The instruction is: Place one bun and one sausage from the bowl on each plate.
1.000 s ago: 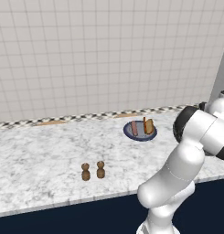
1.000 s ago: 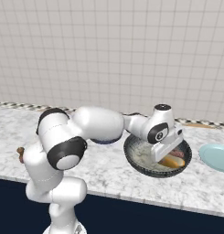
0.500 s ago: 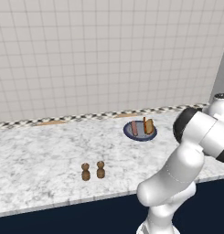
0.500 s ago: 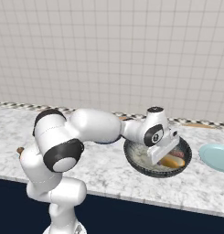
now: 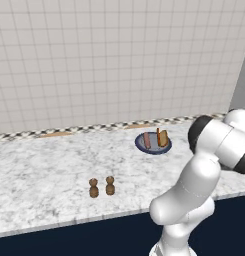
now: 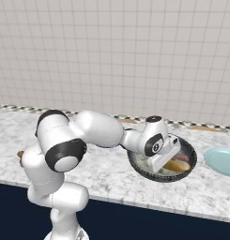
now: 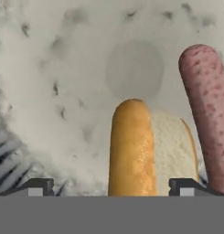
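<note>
The bowl sits on the marble counter at the robot's right front; in the right base view you find it at about 4 o'clock from the picture's middle, with the arm's wrist reaching in over its near left rim. Your gripper is down inside it. In the hand view the jaws stand wide: the two dark fingertips rise at 7 and 5 o'clock, well apart, with nothing clamped between them.

Between those tips lies the bun, golden crust on one side and pale cut face on the other, running from the bottom edge up toward the centre. Its crust side sits nearer the middle of the gap; its pale side reaches close to the 5 o'clock tip. Just beside it, at 3 o'clock, lies a pink speckled sausage, touching or nearly touching the bun's pale side; you cannot tell which. The bowl's speckled floor spreads behind both, and its ribbed wall shows at 8 o'clock.

In the left base view the navy plate rests near the tiled wall at about 4 o'clock, already carrying a sausage and a bun. The light blue plate lies at 3 o'clock in the right base view, near the bowl. Two small brown shakers stand together toward the counter's front edge.
</note>
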You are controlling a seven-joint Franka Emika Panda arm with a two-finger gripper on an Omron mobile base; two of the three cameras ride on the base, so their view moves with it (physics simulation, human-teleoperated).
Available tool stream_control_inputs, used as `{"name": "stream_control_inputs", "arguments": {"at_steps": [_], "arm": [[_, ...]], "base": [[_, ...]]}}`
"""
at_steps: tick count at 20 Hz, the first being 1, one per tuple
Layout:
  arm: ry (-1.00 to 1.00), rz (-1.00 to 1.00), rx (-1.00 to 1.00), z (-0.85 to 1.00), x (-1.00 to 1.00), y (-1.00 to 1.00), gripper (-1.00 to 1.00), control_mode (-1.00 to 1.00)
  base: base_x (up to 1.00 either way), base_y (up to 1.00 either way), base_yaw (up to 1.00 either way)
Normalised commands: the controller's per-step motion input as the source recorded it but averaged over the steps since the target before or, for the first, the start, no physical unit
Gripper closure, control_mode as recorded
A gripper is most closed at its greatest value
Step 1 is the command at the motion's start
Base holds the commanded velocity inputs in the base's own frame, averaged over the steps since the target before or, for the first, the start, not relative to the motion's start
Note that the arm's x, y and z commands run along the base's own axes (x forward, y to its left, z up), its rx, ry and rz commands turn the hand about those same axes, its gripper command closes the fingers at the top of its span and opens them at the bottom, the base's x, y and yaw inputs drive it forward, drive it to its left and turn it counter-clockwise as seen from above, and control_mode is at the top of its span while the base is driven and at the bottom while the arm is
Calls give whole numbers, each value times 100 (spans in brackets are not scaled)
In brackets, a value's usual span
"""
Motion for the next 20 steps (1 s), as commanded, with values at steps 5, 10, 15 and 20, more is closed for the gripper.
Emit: {"name": "stream_control_inputs", "arguments": {"at_steps": [5, 10, 15, 20], "arm": [[0, 0, 0, -2, 29, -10, -100, -100], [0, 0, 0, -5, 30, -23, -100, -100], [0, 0, 0, -2, 13, -18, 100, -100], [0, 0, 0, 0, 1, 0, 100, -100]], "base": [[0, 0, 0], [0, 0, 0], [0, 0, 0], [0, 0, 0]]}}
